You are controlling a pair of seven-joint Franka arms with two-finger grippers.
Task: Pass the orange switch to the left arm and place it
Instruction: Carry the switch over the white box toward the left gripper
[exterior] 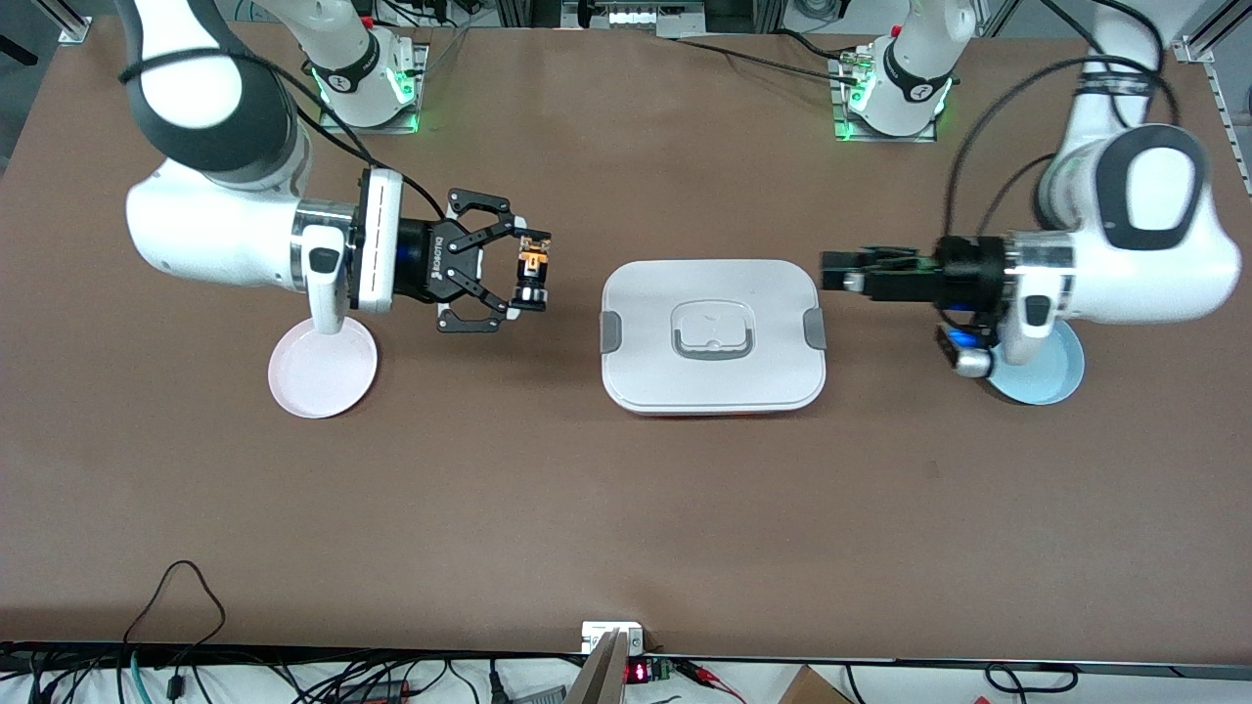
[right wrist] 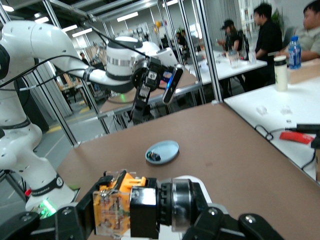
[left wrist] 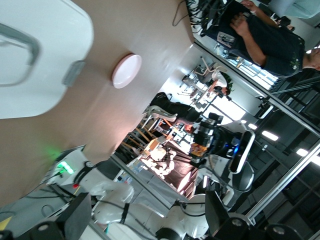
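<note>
From the front view, the brown worktop [exterior: 626, 508] carries the white box [exterior: 712, 335] at its middle, lid on, grey latches at both ends. It stands squarely between the two grippers. The right gripper [exterior: 523, 272] hangs in the air over bare worktop between the pink plate [exterior: 323, 370] and the box, its jaws clenched on the orange switch [exterior: 533, 269], black knob pointing toward the camera. The left gripper [exterior: 841, 272] is level with it, over the worktop just beside the box's end toward the left arm, jaws released and holding nothing. A light blue plate [exterior: 1051, 376] lies partly hidden beneath the left arm's wrist.

In the left wrist view, a corner of the box [left wrist: 40, 55] with one latch fills one side, the pink plate [left wrist: 126, 70] lies past it, and the right gripper [left wrist: 202, 142] shows small in the distance with the switch.

In the right wrist view, the orange switch [right wrist: 117, 207] sits close between the jaws, the blue plate [right wrist: 162, 151] holds a small dark object [right wrist: 156, 157], and the left gripper [right wrist: 139, 112] hangs above.
</note>
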